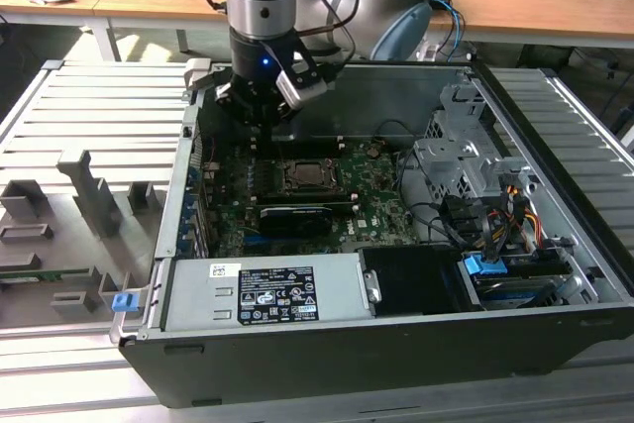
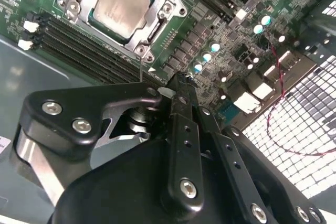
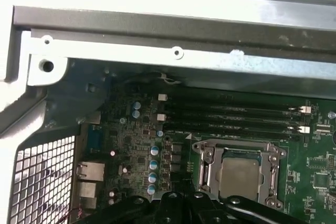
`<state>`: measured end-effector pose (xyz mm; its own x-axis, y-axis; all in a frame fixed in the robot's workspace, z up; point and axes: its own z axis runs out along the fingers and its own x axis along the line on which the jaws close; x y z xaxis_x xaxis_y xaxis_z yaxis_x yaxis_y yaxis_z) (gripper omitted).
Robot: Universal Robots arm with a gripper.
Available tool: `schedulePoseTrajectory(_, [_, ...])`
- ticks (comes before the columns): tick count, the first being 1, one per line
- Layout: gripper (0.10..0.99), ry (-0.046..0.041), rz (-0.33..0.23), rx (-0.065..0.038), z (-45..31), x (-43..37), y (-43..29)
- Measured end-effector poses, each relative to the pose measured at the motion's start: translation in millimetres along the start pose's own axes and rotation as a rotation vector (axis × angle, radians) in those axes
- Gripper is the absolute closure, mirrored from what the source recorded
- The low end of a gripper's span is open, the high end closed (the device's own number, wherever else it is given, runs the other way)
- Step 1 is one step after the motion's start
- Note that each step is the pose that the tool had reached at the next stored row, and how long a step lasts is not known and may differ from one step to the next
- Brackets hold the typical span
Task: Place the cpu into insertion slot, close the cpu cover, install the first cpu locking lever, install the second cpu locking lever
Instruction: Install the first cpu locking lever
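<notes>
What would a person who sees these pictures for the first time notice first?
The silvery cpu stands out most: it lies near the middle of the green board, framed by the cpu cover. In the exterior view, the gripper hangs over the board's far side, inside the open computer case.

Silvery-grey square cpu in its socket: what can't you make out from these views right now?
1. Second wrist view: the thin dark-metal cpu cover frame around the silvery-grey square cpu is cut off by the picture edge.
2. First wrist view: the black gripper hides the cover's nearest edge.
3. Exterior view: cpu and cover are too small to show fine detail.
4. Both wrist views: whether the cover is latched down is too fine to tell.
</notes>
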<state>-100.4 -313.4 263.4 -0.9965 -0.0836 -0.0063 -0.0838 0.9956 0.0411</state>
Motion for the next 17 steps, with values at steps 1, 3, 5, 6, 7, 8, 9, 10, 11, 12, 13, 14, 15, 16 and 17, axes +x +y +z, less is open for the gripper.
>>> schedulePoseTrajectory(1, [0.98, 0.0, 0.0, 0.0, 0.3, -0.1, 2.0])
schedulePoseTrajectory(3, [0.98, 0.0, 0.0, 0.0, 1.0, -0.1, 5.5])
schedulePoseTrajectory(5, [0.98, -0.0001, 0.0, 0.0, 1.6, -0.1, 9.1])
schedulePoseTrajectory(6, [0.98, -0.0001, 0.0, 0.0, 2.3, -0.4, 12.1])
schedulePoseTrajectory(7, [0.98, 0.0, 0.0, 0.0, 2.9, -0.5, 14.8])
schedulePoseTrajectory(8, [0.98, 0.0, 0.0, 0.0, 3.8, -0.8, 17.7])
schedulePoseTrajectory(9, [0.98, -0.0001, 0.0, 0.0, 4.3, -1.0, 19.5])
schedulePoseTrajectory(10, [0.98, -0.0002, 0.001, 0.0, 4.6, -1.6, 19.7])
schedulePoseTrajectory(11, [0.98, -0.0002, 0.002, 0.0, 4.7, -2.1, 19.6])
schedulePoseTrajectory(12, [0.98, -0.0001, 0.004, 0.0, 4.8, -2.8, 19.6])
schedulePoseTrajectory(13, [0.98, -0.0002, 0.004, 0.0, 4.9, -3.8, 19.6])
schedulePoseTrajectory(14, [0.98, -0.0002, 0.005, 0.0, 5.0, -4.9, 19.7])
schedulePoseTrajectory(15, [0.98, -0.0002, 0.005, 0.0, 5.0, -5.9, 20.0])
schedulePoseTrajectory(16, [0.98, -0.0003, 0.006, 0.0, 5.1, -7.1, 20.2])
schedulePoseTrajectory(17, [0.98, -0.0003, 0.006, 0.0, 5.2, -8.3, 20.4])
